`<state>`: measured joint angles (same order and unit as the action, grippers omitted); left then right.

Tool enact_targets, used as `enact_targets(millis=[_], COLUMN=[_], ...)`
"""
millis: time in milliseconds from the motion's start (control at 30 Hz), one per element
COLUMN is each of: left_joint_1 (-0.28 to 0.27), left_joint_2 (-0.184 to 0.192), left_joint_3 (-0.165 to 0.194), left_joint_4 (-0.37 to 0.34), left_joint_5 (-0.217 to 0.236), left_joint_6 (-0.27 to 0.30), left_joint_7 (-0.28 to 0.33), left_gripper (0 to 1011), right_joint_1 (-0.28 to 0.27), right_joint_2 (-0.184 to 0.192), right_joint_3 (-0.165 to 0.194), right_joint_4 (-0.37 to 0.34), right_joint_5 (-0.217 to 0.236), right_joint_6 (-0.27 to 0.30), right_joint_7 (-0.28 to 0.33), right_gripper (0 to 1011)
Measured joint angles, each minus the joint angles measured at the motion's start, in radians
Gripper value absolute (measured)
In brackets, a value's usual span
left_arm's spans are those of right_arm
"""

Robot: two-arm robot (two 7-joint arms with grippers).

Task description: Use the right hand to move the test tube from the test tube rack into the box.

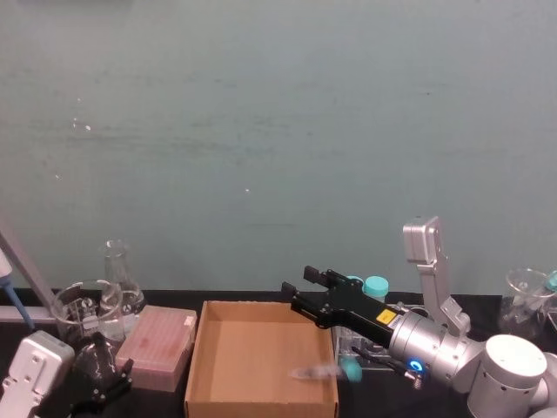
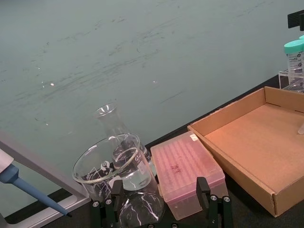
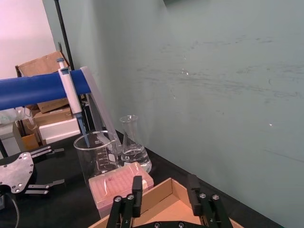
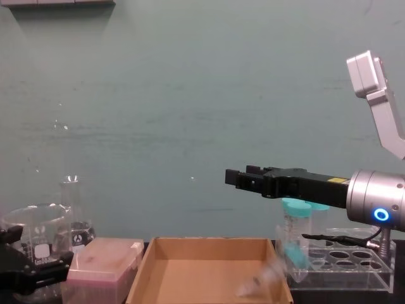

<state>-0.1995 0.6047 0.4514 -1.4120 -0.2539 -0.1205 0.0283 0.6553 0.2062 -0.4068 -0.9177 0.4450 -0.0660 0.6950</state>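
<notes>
- Right gripper [image 1: 303, 283] hangs over the box [image 1: 196, 366], fingers pointing across it toward the robot's left. The wrist sits past the box's right wall.
- Tool state: released. In the right wrist view the two fingers [image 3: 137, 189] stand apart with nothing between them.
- Tube [image 1: 318, 373]: below the gripper and back toward its wrist, close to the box's right wall, falling tilted with its teal cap over that wall. It shows as a smear, so it has not yet come to rest on the floor.
- Chest view agrees: the tube [image 4: 262, 278] is still falling, under the fingers and clear of them.
- Rack [image 4: 354, 272] is behind the tool on the wrist side, just beside the box, and holds the wider capped tubes [image 4: 294, 234].
- Left gripper [image 1: 100, 370] is parked well off to the far side of the box, past the pink box [image 1: 157, 344], with its fingers apart.
- Step judged: drop made, transfer all but done.
- Next move calls for lifting the right gripper straight up and back over the rack side, keeping the fingers clear of the box wall and the tall tubes. First confirm the tube settles inside.
</notes>
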Motion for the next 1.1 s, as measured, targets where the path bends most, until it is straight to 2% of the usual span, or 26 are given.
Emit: enact_targets(millis=[133,267,500,1100], left_joint_1=[0.000,0.000,0.000,0.000], left_joint_2=[0.000,0.000,0.000,0.000], left_joint_3=[0.000,0.000,0.000,0.000], left_joint_4=[0.000,0.000,0.000,0.000], left_joint_5=[0.000,0.000,0.000,0.000], left_joint_6=[0.000,0.000,0.000,0.000], left_joint_7=[0.000,0.000,0.000,0.000], left_gripper=[1000,1000,1000,1000], right_joint_1=[0.000,-0.001,-0.001,-0.006], right_joint_2=[0.000,0.000,0.000,0.008], right_joint_3=[0.000,0.001,0.002,-0.006], right_joint_4=[0.000,-0.001,-0.002,-0.017], right_joint_5=[0.000,-0.001,-0.001,-0.005], right_joint_6=[-0.001,-0.001,-0.002,-0.009], right_joint_7=[0.000,0.000,0.000,-0.013], right_gripper=[683,841,1002,1002])
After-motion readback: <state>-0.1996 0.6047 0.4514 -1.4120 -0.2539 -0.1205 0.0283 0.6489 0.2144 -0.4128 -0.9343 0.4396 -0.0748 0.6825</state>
